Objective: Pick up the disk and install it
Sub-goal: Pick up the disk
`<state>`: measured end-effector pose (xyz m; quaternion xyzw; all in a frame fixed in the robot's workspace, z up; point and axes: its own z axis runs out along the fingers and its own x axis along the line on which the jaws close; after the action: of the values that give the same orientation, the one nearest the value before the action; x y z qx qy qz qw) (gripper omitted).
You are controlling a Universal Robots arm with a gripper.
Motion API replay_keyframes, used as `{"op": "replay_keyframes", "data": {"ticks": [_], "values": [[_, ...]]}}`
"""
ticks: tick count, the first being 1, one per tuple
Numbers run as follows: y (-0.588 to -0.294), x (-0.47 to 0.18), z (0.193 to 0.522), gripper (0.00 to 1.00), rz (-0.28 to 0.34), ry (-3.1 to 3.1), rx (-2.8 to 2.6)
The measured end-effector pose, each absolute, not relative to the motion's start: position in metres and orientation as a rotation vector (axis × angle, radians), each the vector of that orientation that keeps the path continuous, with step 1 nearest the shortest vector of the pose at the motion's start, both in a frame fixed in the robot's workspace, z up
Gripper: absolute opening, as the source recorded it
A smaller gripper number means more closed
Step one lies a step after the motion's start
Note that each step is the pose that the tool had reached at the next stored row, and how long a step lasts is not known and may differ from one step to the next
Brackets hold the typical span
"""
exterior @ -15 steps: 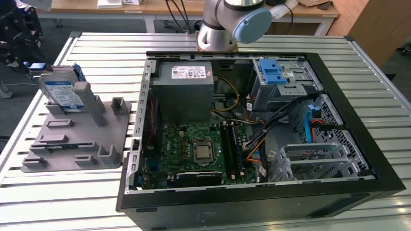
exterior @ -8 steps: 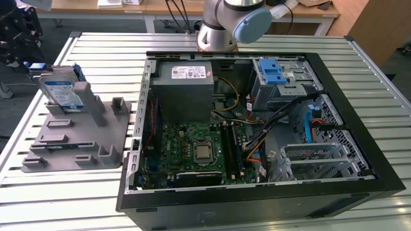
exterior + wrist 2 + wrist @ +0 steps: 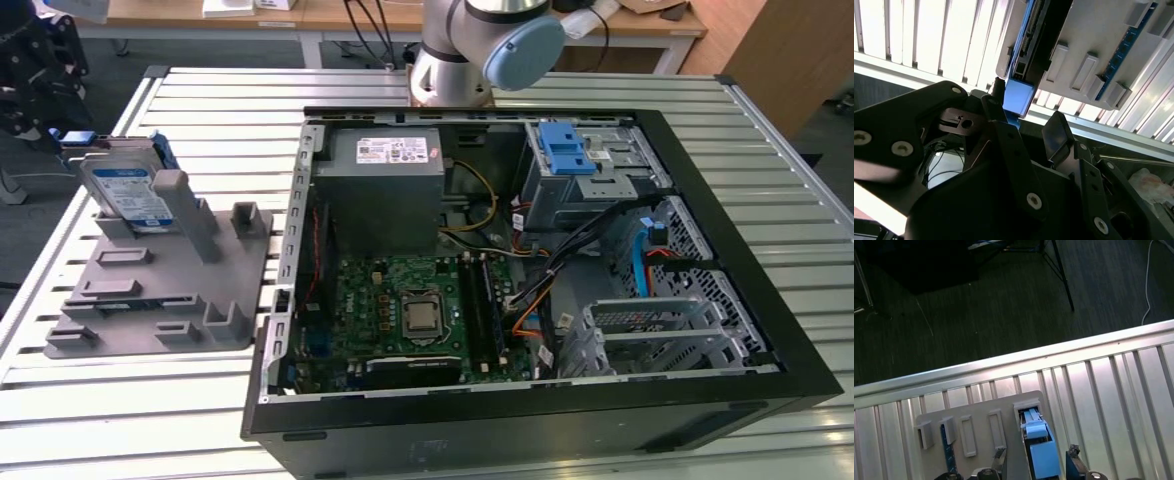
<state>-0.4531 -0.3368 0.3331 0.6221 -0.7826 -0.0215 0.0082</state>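
Note:
The disk (image 3: 127,190) is a silver drive with a white-and-blue label in a blue carrier. It stands on edge in a slot of the grey holder (image 3: 147,290) at the exterior view's left. My gripper (image 3: 47,115) hangs at the disk's far end, by the table edge. In both wrist views its black fingers (image 3: 999,120) sit on either side of the carrier's blue end tab (image 3: 1019,97), with gaps between them and the tab. The gripper (image 3: 1036,462) is open, and the disk's blue tab (image 3: 1041,450) lies between its fingertips.
An open black computer case (image 3: 747,250) lies on the slatted metal table (image 3: 214,110), with a grey power-supply box (image 3: 387,160), a motherboard (image 3: 414,310) and a drive cage with a blue latch (image 3: 574,150) inside. The arm's base (image 3: 447,70) stands behind the case. Dark floor lies beyond the table edge (image 3: 1004,365).

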Motion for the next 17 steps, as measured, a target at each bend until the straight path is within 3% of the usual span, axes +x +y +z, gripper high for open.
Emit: {"op": "replay_keyframes", "data": {"ticks": [17], "values": [[-0.3368,-0.4530,0.3322,0.57,-0.067,-2.433,1.960]]}}
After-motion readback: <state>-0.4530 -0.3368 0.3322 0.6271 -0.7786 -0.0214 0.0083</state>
